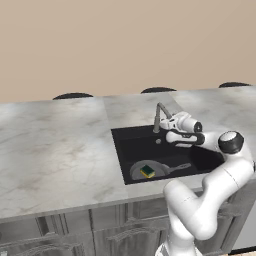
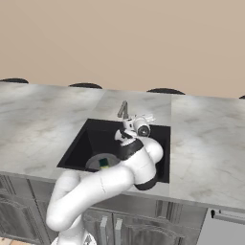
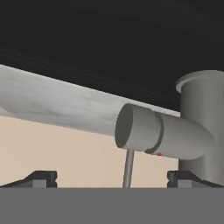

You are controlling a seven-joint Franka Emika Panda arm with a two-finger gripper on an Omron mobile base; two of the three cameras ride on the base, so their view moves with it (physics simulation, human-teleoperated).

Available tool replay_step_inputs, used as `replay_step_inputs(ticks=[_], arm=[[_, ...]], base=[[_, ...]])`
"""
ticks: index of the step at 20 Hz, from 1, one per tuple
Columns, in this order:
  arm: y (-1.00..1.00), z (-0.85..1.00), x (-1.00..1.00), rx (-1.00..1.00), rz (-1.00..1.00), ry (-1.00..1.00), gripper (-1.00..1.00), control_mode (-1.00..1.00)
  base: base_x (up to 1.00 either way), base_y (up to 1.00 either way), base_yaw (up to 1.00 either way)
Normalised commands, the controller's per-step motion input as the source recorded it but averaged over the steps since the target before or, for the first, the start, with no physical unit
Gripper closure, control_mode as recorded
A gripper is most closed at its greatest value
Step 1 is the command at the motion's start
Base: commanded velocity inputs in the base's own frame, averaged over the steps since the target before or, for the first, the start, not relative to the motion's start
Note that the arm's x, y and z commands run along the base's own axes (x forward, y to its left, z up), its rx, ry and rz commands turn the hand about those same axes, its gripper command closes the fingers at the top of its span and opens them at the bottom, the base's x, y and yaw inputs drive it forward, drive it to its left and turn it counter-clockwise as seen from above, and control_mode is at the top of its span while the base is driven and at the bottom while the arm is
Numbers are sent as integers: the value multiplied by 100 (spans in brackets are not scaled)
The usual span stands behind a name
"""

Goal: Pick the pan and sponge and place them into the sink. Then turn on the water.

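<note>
The pan (image 1: pixel 138 173) lies in the front of the black sink (image 1: pixel 134 142), its handle pointing right, and the sponge (image 1: pixel 147 171) rests inside it. Both also appear from the right: pan (image 2: pixel 95 161), sponge (image 2: pixel 104 163), sink (image 2: pixel 93 139). My gripper (image 1: pixel 168 123) hovers over the sink's back edge, right beside the faucet (image 1: pixel 159 114), open and empty. Up close, the faucet (image 3: pixel 200 118) has its stubby side handle (image 3: pixel 142 131) and thin lever just ahead, between my open gripper's (image 3: pixel 113 179) tips. No water runs from the spout.
Grey marble countertop (image 1: pixel 55 150) spreads wide to the left of the sink and also on its right (image 2: pixel 206 139). Dark round stool tops (image 1: pixel 73 95) peek over the counter's far edge. Cabinet doors (image 1: pixel 75 230) run below the front edge.
</note>
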Motion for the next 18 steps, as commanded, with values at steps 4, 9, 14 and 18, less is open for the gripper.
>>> replay_step_inputs(ticks=[4,9,14,18], arm=[[-39,-16,28,0,7,-1,-100,-100],[-42,-18,36,0,6,-1,-100,-100],[-38,-22,52,0,3,-1,-100,-100],[-31,-30,49,-1,2,0,-100,-100]], base=[[0,0,0],[0,0,0],[0,0,0],[0,0,0]])
